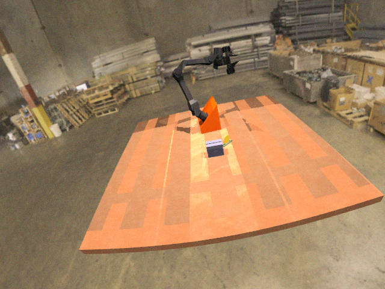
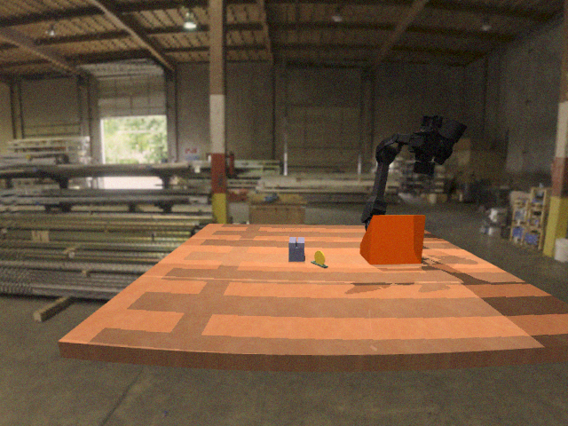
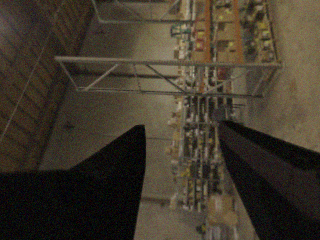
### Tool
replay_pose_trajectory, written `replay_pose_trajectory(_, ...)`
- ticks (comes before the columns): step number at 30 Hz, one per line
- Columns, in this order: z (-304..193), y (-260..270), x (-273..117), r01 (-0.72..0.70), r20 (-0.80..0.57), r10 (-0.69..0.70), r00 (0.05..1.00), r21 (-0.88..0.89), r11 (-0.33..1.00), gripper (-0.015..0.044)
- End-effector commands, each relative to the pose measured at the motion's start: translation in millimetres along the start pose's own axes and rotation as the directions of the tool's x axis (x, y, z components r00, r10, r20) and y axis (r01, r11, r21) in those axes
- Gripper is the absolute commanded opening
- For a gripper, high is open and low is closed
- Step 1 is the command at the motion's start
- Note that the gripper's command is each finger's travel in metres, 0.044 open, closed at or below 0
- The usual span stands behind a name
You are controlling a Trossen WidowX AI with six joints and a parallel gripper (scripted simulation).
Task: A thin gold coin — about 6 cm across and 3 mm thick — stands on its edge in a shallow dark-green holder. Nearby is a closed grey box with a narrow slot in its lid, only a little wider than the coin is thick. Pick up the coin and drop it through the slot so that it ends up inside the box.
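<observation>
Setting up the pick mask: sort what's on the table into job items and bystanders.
Belongs to the job:
gold coin, standing on edge
dark-green holder under it
grey box with the slot in its lid, beside the coin
gripper, raised high above the table, partly open, holding nothing

Just there:
orange block at the arm's base
table
</observation>
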State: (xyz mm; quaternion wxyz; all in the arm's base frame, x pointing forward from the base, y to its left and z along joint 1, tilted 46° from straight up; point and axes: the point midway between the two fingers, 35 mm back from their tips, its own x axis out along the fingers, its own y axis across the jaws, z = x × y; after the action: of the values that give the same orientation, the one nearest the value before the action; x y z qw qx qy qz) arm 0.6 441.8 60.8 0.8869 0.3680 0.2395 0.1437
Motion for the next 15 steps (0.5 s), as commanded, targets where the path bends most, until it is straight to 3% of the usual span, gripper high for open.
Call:
replay_pose_trajectory(1, 32.4, -35.9, 54.9, 0.182, 0.051, -0.179, 0.983, -0.078, 0.98, 0.0161)
replay_pose_trajectory(8, 95.3, -108.7, 120.0, 0.498, 0.1, -0.49, 0.866, -0.089, 0.862, 0.0161)
replay_pose_trajectory(15, 174.3, -192.5, 145.7, 0.8, 0.138, -0.789, 0.599, -0.073, 0.595, 0.0161)
